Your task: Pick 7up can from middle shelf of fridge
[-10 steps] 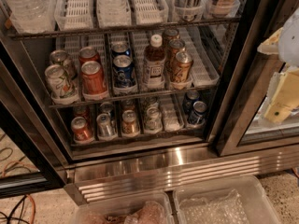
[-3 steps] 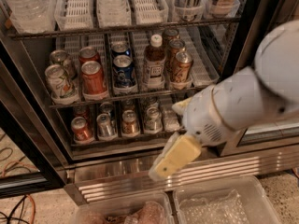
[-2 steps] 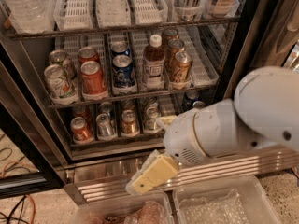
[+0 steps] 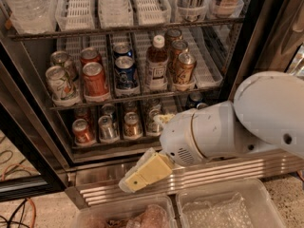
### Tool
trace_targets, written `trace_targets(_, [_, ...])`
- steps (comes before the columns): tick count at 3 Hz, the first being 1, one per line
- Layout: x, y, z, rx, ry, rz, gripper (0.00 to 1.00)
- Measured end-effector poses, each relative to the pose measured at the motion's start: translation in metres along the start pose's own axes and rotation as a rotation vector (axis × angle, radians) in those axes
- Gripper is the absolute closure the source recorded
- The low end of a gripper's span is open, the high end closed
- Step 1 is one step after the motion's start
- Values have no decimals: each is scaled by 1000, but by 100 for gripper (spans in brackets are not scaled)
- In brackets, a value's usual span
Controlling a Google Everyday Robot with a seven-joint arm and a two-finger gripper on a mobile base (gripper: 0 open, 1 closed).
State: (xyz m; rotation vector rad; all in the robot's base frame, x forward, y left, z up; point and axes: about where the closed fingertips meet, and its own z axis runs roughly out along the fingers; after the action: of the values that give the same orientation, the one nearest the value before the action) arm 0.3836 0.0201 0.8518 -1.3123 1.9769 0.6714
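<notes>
Two pale cans stand in the leftmost lane of the middle shelf (image 4: 142,99) of the fridge (image 4: 237,56); the front one is the 7up can (image 4: 59,83), upright, just beside a red can (image 4: 95,78); a blue can (image 4: 125,71) comes next. The gripper (image 4: 141,173) hangs lower, in front of the steel grille (image 4: 223,174), well apart from the 7up can; it is spread wide. In our judgement it should rise, go left and enter level, without touching the red can.

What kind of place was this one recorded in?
Probably a shop or office pantry: a glass-door fridge, its middle shelf holding rows of drinks, the 7up can at the left. The gripper hangs in front of the fridge's base grille.
</notes>
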Motion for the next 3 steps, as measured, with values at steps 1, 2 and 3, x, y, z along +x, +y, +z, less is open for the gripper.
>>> trace_targets(1, [4, -2, -6, 51, -38, 25, 0])
trace_targets(2, [-13, -1, 26, 61, -114, 21, 0])
trace_targets(3, [-51, -4, 57, 104, -225, -6, 0])
